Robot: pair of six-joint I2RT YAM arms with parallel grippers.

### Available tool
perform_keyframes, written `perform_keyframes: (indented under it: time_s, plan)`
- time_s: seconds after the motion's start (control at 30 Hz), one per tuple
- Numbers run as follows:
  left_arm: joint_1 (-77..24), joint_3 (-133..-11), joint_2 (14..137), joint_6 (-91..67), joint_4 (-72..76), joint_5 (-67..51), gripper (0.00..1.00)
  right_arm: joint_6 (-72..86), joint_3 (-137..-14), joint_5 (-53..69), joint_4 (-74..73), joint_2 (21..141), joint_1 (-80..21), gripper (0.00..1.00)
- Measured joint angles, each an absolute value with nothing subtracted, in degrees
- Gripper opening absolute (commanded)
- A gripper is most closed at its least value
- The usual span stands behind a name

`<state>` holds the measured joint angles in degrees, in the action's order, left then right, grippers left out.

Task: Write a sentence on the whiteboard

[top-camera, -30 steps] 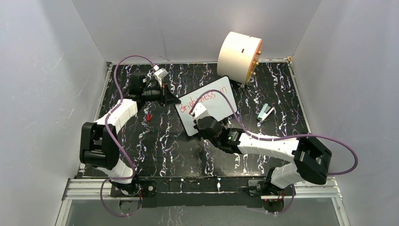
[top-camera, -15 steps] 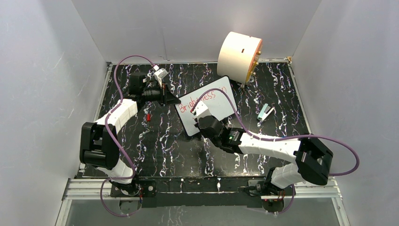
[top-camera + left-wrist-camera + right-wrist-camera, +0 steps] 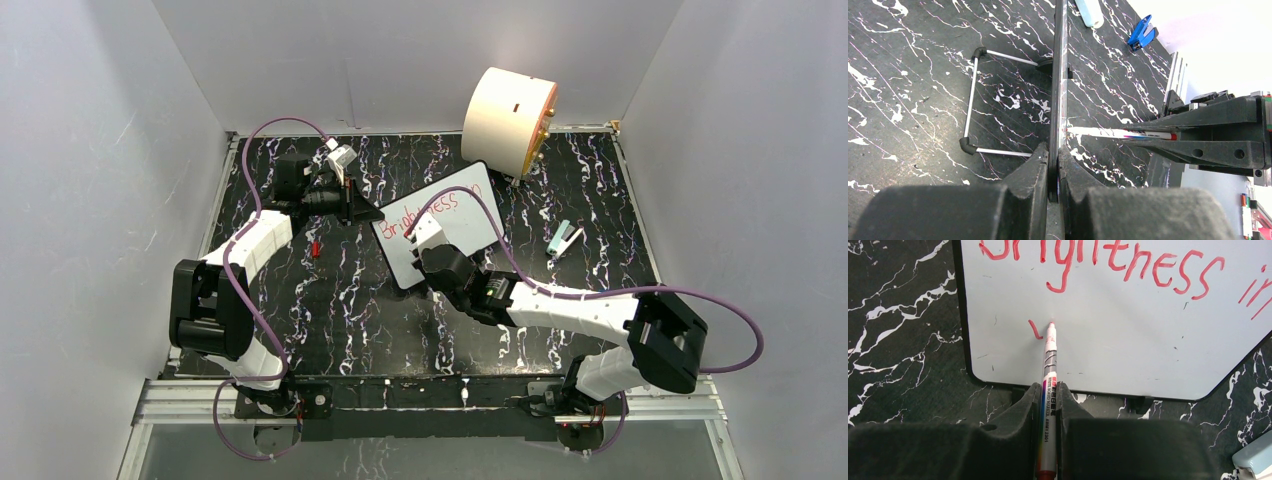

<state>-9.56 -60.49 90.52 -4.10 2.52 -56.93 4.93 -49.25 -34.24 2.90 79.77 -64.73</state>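
Observation:
The whiteboard (image 3: pixel 472 228) stands tilted mid-table. My left gripper (image 3: pixel 366 213) is shut on its left edge; in the left wrist view the board (image 3: pixel 1058 75) shows edge-on between the closed fingers (image 3: pixel 1053 148). My right gripper (image 3: pixel 420 240) is shut on a whiteboard marker (image 3: pixel 1049 360), whose tip touches the board (image 3: pixel 1138 345). The marker also shows in the left wrist view (image 3: pixel 1118 133). The sentence (image 3: pixel 1108 262) reads "Brightness in" in red on the top line. A short red stroke (image 3: pixel 1035 330) starts the second line beside the tip.
A big cream cylinder (image 3: pixel 510 120) stands at the back right. A pale green stapler (image 3: pixel 565 239) lies right of the board. A small red cap (image 3: pixel 314 247) lies on the table to the left. The board's wire stand (image 3: pixel 970 100) sticks out behind it.
My right gripper has shifted slightly right and up along the board with the marker. The left gripper and the board have not moved.

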Motion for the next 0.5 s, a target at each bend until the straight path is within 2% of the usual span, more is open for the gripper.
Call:
perform_keyframes:
  time_s: [0.5]
  plan:
    - [-9.6,-60.5,90.5,-4.1,2.5,-56.9,0.00,4.4,-50.4,-34.4,2.5,81.0,-64.7,0.00]
